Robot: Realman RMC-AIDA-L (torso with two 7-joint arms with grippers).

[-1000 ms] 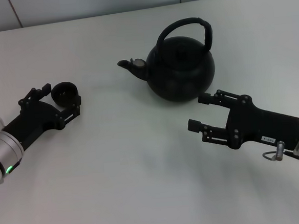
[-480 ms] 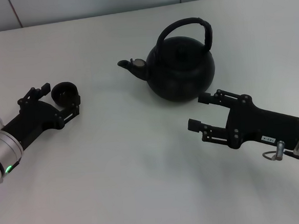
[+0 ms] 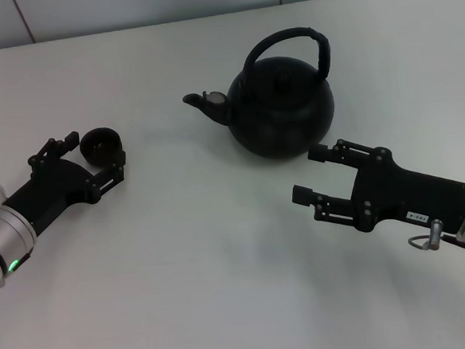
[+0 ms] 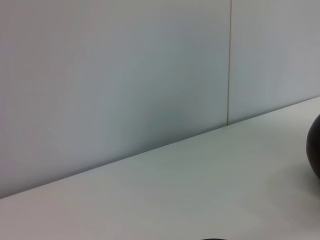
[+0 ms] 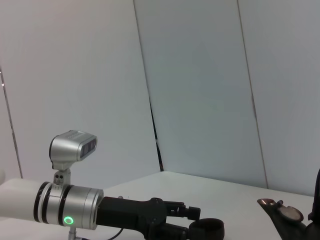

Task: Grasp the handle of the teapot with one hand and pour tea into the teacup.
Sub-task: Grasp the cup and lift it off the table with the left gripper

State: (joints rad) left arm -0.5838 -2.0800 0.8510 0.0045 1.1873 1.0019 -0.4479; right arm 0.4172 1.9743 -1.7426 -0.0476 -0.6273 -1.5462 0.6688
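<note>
Head view | left gripper jaws around teacup | right gripper jaws wide, empty, beside teapot

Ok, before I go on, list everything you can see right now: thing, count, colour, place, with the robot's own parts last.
teapot: one, matte black, standing upright on the far middle of the table, spout towards the robot's left, arched handle up.
teacup: one, black, on the robot's left side of the table, between the fingers of the left end effector.
table: one, white, under everything.
wall: pale grey panels, behind the far edge of the table.
left end effector: one, black, low over the table on the robot's left, fingers on either side of the teacup.
right end effector: one, black, open, near the table on the robot's right, just in front of the teapot and not touching it.
</note>
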